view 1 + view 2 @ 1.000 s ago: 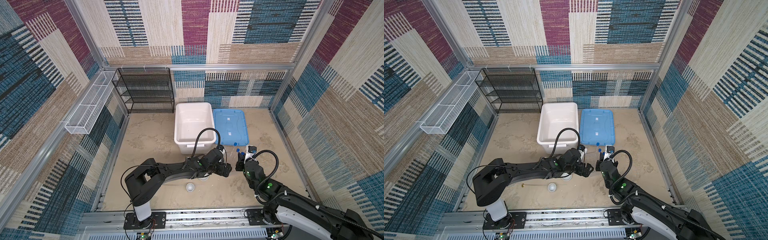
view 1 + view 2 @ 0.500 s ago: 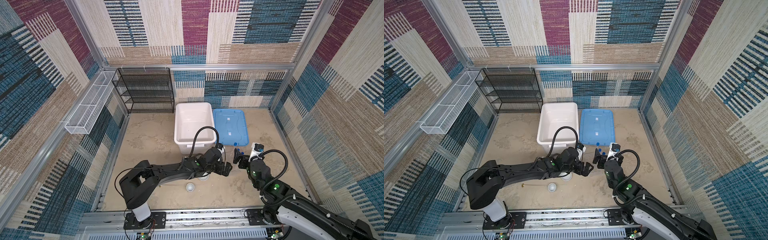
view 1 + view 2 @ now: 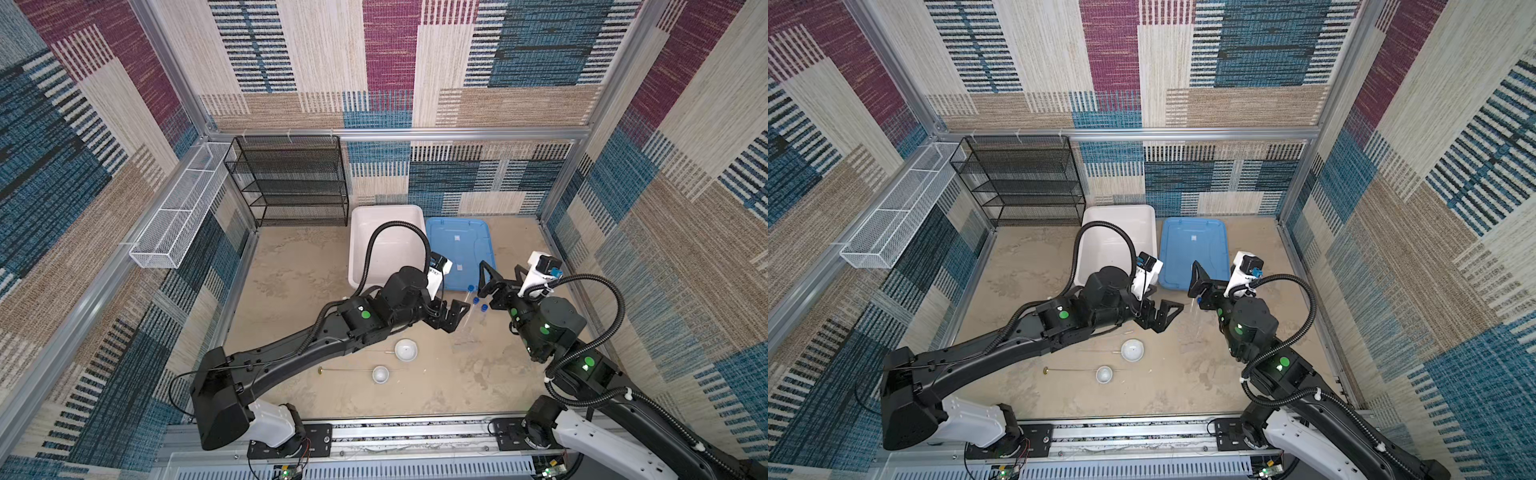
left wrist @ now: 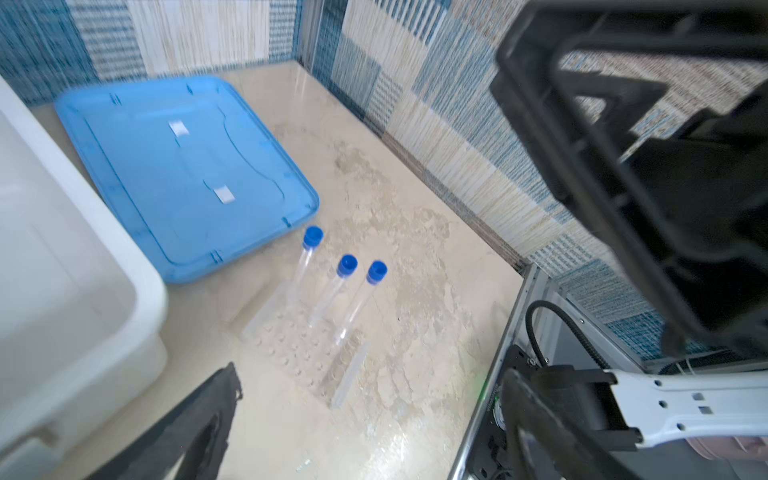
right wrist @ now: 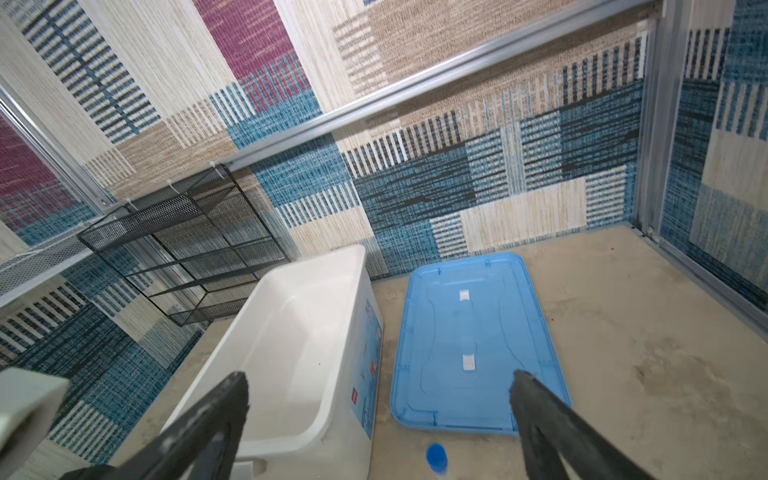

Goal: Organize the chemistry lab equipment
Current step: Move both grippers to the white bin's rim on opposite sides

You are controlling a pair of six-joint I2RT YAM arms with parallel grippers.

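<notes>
Currently, both grippers hold nothing. The left gripper (image 3: 454, 318) has its jaws spread wide and sits near the three blue-capped tubes (image 4: 332, 291), at 8 o'clock of their caps in both top views. The right gripper (image 3: 500, 277), jaws likewise spread, sits at 2 o'clock of the caps. The tubes stand side by side in the clear rack (image 4: 299, 345). The blue lid (image 3: 457, 241) lies flat at the rack's 12 o'clock, with the white bin (image 3: 361, 232) at the lid's 9 o'clock. Two white bowls (image 3: 406, 350) rest on the floor at the left gripper's 7 o'clock, well apart from the rack. The brass-tipped rod (image 3: 345, 369) lies at 9 o'clock of the smaller bowl (image 3: 380, 374).
</notes>
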